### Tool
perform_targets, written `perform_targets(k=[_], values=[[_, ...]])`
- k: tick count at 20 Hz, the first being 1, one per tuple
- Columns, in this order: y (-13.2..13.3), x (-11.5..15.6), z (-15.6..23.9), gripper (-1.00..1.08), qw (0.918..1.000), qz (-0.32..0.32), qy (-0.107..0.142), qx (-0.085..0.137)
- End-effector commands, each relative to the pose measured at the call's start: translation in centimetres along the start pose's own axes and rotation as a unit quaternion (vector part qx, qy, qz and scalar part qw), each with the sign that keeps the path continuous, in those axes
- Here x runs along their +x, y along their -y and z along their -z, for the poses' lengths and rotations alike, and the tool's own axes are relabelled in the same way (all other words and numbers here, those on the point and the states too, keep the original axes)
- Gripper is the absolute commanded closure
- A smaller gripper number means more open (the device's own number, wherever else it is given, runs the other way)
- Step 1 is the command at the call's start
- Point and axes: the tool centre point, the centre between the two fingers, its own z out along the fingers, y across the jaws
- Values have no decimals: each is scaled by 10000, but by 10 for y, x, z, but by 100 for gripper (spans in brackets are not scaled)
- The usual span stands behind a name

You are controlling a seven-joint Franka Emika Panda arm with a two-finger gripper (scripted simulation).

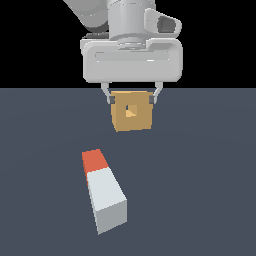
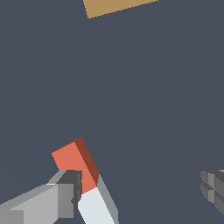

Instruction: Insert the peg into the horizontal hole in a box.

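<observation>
Flat dark slate-blue floor (image 1: pixel 200 190) filling the lower scene, plain black backdrop (image 1: pixel 30 40) above it

exterior: low and near, faces the arm head-on, box (image 1: pixel 131 111) behind the gripper (image 1: pixel 131 98), peg (image 1: pixel 103 190) lying toward camera | wrist: looks down past fingertips (image 2: pixel 70 192) at the floor, close | shared: peg's orange end (image 2: pixel 74 162), box edge (image 2: pixel 114 6)

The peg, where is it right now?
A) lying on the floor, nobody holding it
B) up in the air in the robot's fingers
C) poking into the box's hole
A: the peg lies flat on the floor, apart from the box, and the open gripper holds nothing.
</observation>
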Motion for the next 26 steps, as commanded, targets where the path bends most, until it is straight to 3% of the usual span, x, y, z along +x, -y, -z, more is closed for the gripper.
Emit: perform_targets(k=[1,13,26], values=[[0,0,0,-92,10000,0,0,0],[11,-18,-14,-92,9994,346,11,12],[36,-77,-57,-92,9902,1394,46,49]])
